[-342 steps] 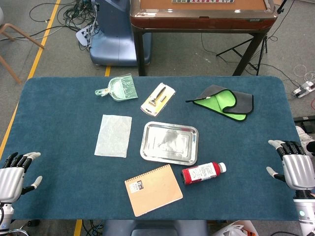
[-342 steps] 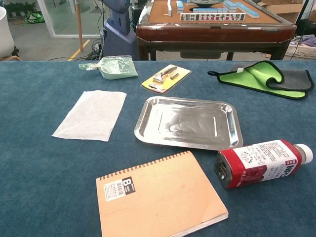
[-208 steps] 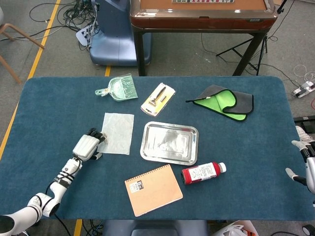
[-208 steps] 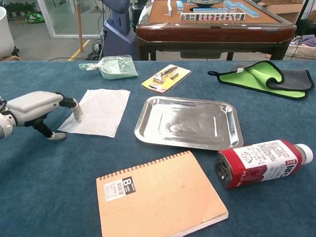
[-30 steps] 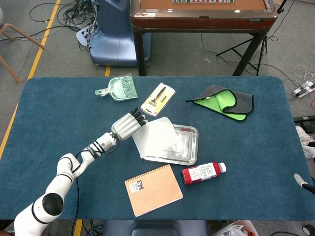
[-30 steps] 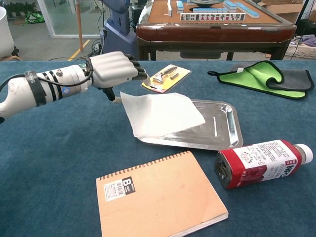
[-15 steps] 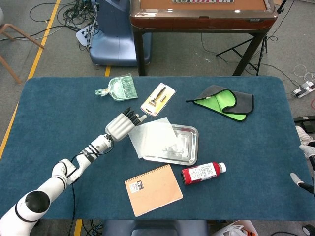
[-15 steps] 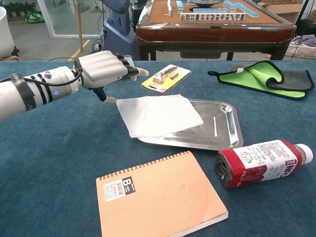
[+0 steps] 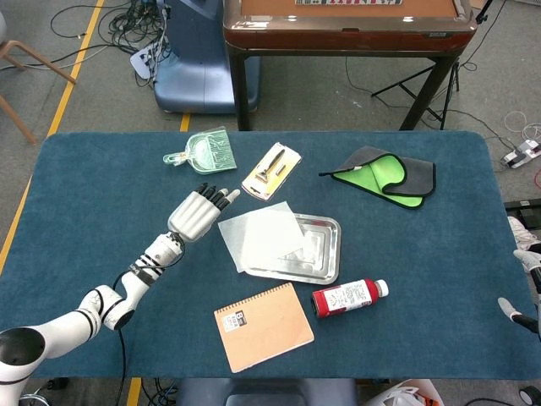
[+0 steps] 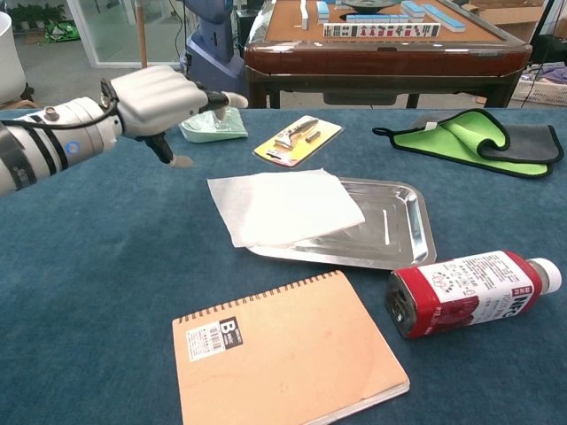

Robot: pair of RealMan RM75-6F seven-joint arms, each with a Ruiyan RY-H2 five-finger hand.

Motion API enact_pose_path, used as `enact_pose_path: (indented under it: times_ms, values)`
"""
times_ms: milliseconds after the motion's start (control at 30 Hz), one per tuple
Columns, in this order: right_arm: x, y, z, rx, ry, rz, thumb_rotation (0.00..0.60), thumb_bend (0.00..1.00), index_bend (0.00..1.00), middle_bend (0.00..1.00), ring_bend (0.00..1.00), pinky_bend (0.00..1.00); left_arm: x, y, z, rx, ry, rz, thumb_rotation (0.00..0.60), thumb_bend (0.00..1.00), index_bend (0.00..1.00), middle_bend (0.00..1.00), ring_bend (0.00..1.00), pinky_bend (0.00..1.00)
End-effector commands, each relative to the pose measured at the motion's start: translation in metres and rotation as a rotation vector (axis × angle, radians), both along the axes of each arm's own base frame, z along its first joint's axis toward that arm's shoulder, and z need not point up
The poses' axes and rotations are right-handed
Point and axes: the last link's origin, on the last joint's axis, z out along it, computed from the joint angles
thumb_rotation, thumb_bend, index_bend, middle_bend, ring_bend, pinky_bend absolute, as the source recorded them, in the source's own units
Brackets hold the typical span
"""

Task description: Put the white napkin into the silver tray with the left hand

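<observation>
The white napkin (image 9: 262, 237) (image 10: 283, 207) lies over the left half of the silver tray (image 9: 322, 254) (image 10: 398, 228), its left edge hanging out past the rim onto the blue cloth. My left hand (image 9: 198, 215) (image 10: 161, 99) hovers to the left of the napkin, apart from it, fingers spread and holding nothing. Of my right hand only a sliver (image 9: 526, 288) shows at the right edge of the head view; its fingers look spread.
A tan notebook (image 9: 263, 326) and a red bottle (image 9: 349, 297) lie in front of the tray. Behind it are a green dustpan (image 9: 204, 151), a razor on a yellow card (image 9: 271, 170) and a green-grey cloth (image 9: 386, 175).
My left hand let go of the napkin and drew back to the left and up. The napkin settled flat, partly on the tray.
</observation>
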Motion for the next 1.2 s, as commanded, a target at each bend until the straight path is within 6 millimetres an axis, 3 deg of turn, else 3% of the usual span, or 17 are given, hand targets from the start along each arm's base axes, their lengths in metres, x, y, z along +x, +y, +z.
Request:
enact_pose_path:
  times_ms: [33,133,233,400,600,900,1200]
  values:
    - [0.000,0.000,0.000,0.001,0.001,0.002,0.600,0.08,0.24,0.26,0.19,0.19,0.009,-0.005,0.014,-0.058,-0.116,0.024,0.600,0.20,0.19,0.68,0.63,0.64]
    - [0.000,0.000,-0.001,0.001,-0.001,0.000,0.600,0.08,0.24,0.26,0.19,0.19,0.019,-0.012,0.011,-0.174,-0.201,0.076,0.600,0.26,0.25,0.93,0.90,0.90]
    - [0.000,0.000,-0.002,0.002,-0.001,-0.002,0.600,0.08,0.24,0.26,0.20,0.19,0.028,-0.019,0.006,-0.275,-0.204,0.119,0.600,0.32,0.24,1.00,1.00,1.00]
    - [0.000,0.000,-0.001,0.001,0.000,-0.003,0.600,0.08,0.24,0.26,0.20,0.19,0.038,-0.024,-0.008,-0.387,-0.122,0.188,0.600,0.36,0.10,1.00,1.00,1.00]
    - [-0.002,0.001,-0.001,0.004,0.000,-0.012,0.600,0.08,0.24,0.26,0.20,0.19,0.053,-0.024,-0.029,-0.460,-0.061,0.236,0.600,0.40,0.02,1.00,1.00,1.00]
    - [-0.005,-0.001,-0.002,0.009,-0.001,-0.018,0.600,0.08,0.24,0.26,0.20,0.19,0.076,-0.019,-0.056,-0.498,-0.001,0.270,0.600,0.40,0.04,1.00,1.00,1.00]
    - [-0.009,0.001,-0.001,0.008,-0.002,-0.030,0.600,0.08,0.24,0.26,0.20,0.19,0.086,-0.006,-0.075,-0.471,0.044,0.328,0.600,0.40,0.05,1.00,1.00,1.00]
